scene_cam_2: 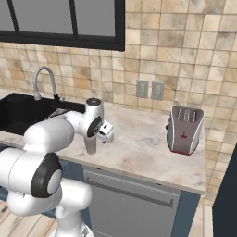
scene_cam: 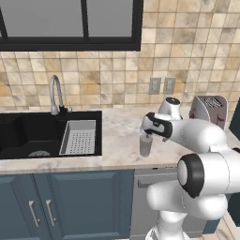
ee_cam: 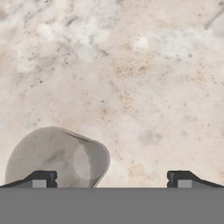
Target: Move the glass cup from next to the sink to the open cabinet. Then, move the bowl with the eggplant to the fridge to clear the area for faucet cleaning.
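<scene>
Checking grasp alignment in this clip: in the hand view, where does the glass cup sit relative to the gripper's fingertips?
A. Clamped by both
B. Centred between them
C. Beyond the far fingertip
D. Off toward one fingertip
D: the glass cup sits by one fingertip of the open gripper, not centred.

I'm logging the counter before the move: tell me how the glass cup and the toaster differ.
The glass cup is see-through and plain; the toaster is opaque, silver with dark red trim. The cup is slim, the toaster bulkier. The cup sits right under the pincer, near the sink; the toaster stands apart near the counter's far end. Both stand upright on the counter.
</scene>
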Tool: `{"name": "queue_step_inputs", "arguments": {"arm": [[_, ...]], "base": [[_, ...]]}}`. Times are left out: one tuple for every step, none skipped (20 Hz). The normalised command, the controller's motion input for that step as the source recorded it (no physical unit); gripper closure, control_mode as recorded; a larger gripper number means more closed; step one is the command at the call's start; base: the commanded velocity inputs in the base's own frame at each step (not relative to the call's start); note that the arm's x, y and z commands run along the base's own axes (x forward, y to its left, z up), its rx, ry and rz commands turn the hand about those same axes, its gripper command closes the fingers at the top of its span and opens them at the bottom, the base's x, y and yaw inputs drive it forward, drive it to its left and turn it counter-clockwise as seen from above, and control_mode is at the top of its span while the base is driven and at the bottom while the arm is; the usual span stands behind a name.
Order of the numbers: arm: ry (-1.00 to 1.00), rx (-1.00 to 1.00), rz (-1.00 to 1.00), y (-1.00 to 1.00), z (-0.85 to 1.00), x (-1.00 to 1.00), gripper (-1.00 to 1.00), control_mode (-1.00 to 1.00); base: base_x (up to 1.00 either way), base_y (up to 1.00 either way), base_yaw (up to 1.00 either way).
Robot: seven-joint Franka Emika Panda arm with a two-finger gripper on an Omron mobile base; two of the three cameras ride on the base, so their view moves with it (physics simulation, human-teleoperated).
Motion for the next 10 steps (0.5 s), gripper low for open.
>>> {"name": "queue_step_inputs", "arguments": {"arm": [[0.0,-0.04,0.0,0.0,-0.21,0.14,-1.0,-1.0],[0.0,-0.03,0.0,0.0,-0.23,0.09,-1.0,-1.0],[0.0,-0.03,0.0,0.0,-0.24,0.0,-1.0,-1.0],[0.0,-0.03,0.0,0.0,-0.26,0.0,-1.0,-1.0],[0.0,-0.02,0.0,0.0,-0.24,0.0,-1.0,-1.0],[0.0,-0.03,0.0,0.0,-0.25,0.0,-1.0,-1.0],[0.01,-0.03,0.0,0.0,-0.24,0.0,-1.0,-1.0],[0.01,-0.03,0.0,0.0,-0.24,0.0,-1.0,-1.0],[0.02,-0.01,0.0,0.0,-0.24,0.0,-1.0,-1.0],[0.02,0.0,0.0,0.0,-0.24,0.0,-1.0,-1.0]], "base": [[0.0,0.0,0.0],[0.0,0.0,0.0],[0.0,0.0,0.0],[0.0,0.0,0.0],[0.0,0.0,0.0],[0.0,0.0,0.0],[0.0,0.0,0.0],[0.0,0.0,0.0],[0.0,0.0,0.0],[0.0,0.0,0.0]]}}
